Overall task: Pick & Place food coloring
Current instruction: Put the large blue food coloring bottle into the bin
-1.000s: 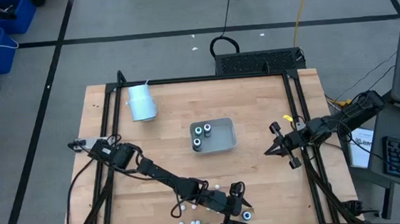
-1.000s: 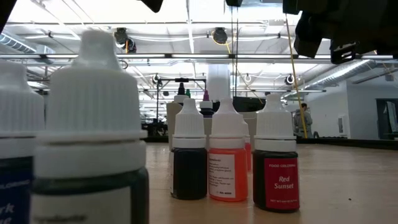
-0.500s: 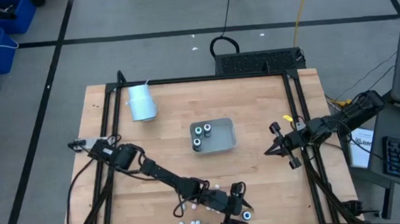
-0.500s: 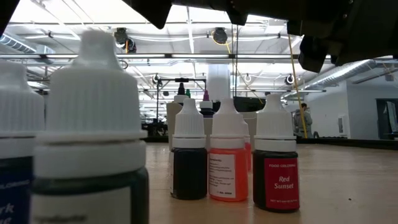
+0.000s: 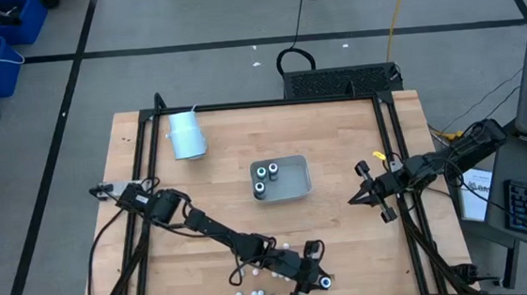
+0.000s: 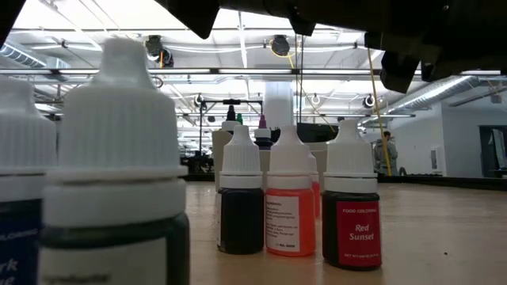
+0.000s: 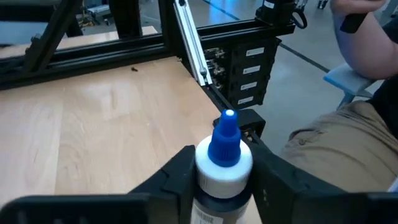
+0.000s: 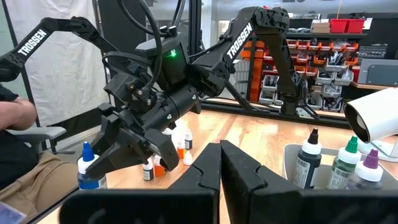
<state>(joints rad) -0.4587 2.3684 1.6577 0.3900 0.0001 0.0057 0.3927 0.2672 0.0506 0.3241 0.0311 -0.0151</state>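
Several small food coloring bottles (image 5: 246, 274) stand upright near the table's near edge. The low view shows a black one (image 6: 241, 210), an orange one (image 6: 290, 214) and a "Red Sunset" one (image 6: 352, 218). Apart from them, to their right, a blue-capped bottle (image 7: 224, 155) stands between the fingers of my left gripper (image 5: 319, 280), which is shut on it. Three more dark bottles (image 5: 266, 176) stand in the clear tray (image 5: 297, 190) at mid-table. My right gripper (image 5: 354, 200) waits shut by the table's right edge. My left gripper pinches the blue-capped bottle between its two fingers, at the white collar (image 7: 204, 169) just under the cap. The fingers come nearly level, slanting from the table's far left. The bottle stays upright. Its base is hidden, so whether it is off the table does not show.
A pale cup (image 5: 186, 135) lies on its side at the far left. Black frame rails (image 5: 396, 156) run along the table's edges. A person's leg (image 7: 336, 137) shows just past the table's edge beyond the held bottle.
My left gripper's fingers have come together on the blue-capped bottle. The bottle has kept its place and stayed upright.
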